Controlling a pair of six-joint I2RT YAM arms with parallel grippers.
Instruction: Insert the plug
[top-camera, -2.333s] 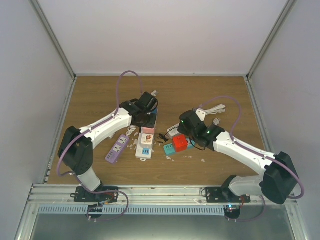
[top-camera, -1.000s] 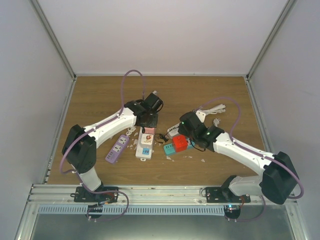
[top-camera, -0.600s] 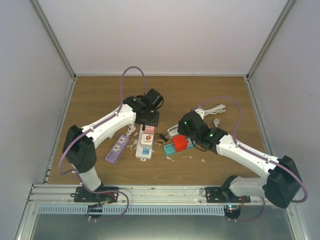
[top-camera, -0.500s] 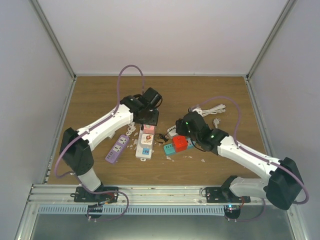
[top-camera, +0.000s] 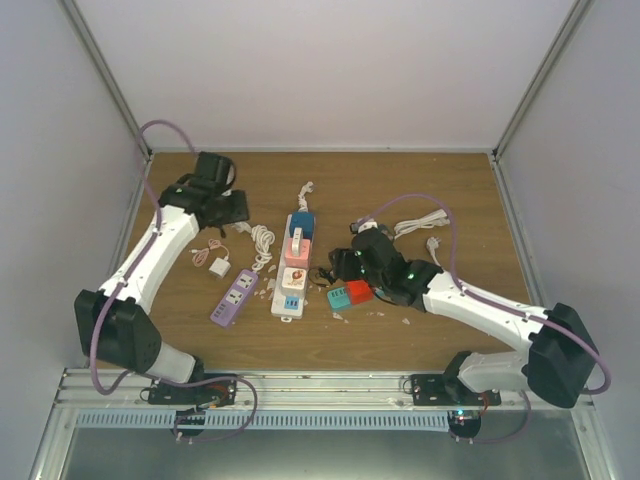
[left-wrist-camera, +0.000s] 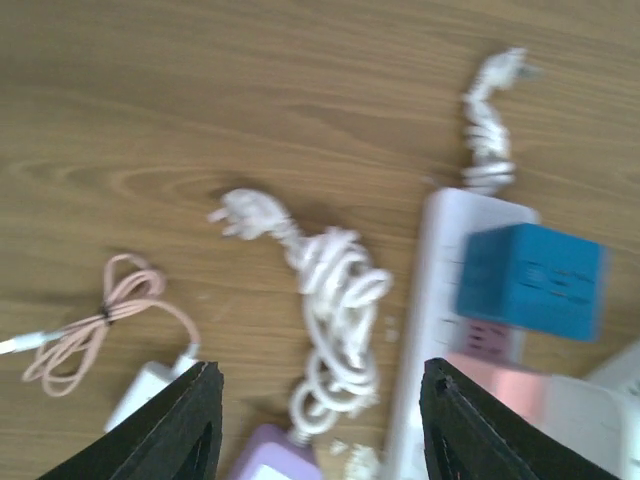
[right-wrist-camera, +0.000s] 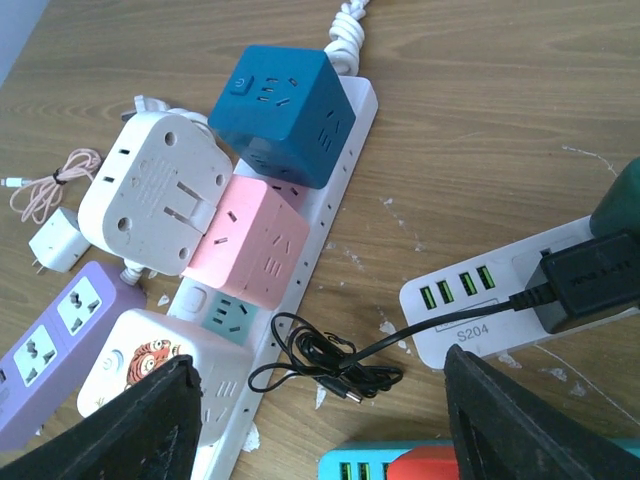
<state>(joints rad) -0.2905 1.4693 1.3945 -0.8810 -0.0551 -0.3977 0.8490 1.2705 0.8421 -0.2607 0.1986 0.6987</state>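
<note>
Ahead and right of the left claw (left-wrist-camera: 318, 395), fingers apart, empty, blue cube plug (left-wrist-camera: 530, 283) seated on the white power strip (left-wrist-camera: 445, 245), right claw (right-wrist-camera: 320, 370) spread wide, empty, to the right of that strip, black plug (right-wrist-camera: 585, 285) near one finger

The only legible marking is "S204", printed in small dark characters on the flat white plastic charging block with four green USB ports (right-wrist-camera: 478, 312) (it sits just below the ports, in the right wrist view). The teal-blue cube-shaped plastic socket adapter (left-wrist-camera: 530, 282) carries faint markings on its face, too blurred to read.
</note>
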